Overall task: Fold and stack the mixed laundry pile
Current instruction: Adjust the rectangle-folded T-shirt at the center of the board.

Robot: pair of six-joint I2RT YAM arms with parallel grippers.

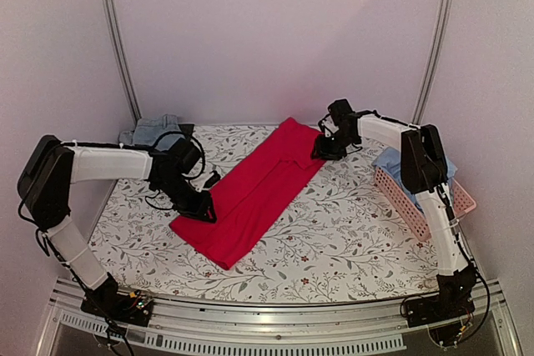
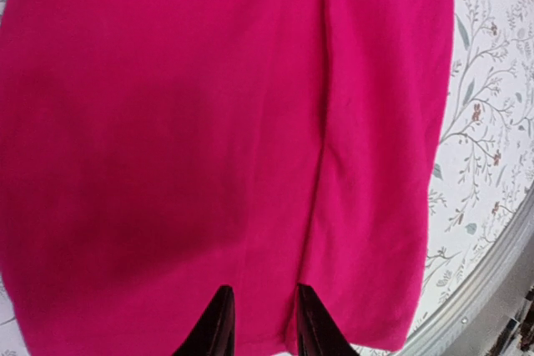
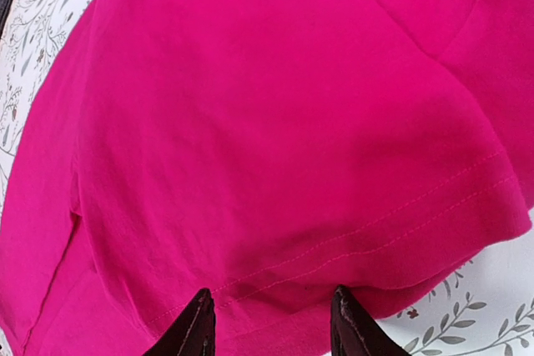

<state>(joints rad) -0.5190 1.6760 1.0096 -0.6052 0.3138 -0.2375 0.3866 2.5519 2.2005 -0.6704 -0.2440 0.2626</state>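
Folding of the bright red cloth garment (image 1: pixel 250 193) looks to be the step in hand: it lies as a long strip slanting across the floral-patterned white tablecloth (image 1: pixel 334 235). The left gripper (image 1: pixel 204 210) sits at its near-left hem with jaws narrowly parted, and the right gripper (image 1: pixel 327 149) at its far-right hem with jaws wider, neither lifting cloth. Next, I judge, one end must be pinched and carried over the other, hems matched; bare tablecloth near-right gives room, but the pink slatted plastic basket (image 1: pixel 409 206) holding a light blue shirt (image 1: pixel 390 160) bounds the right edge.
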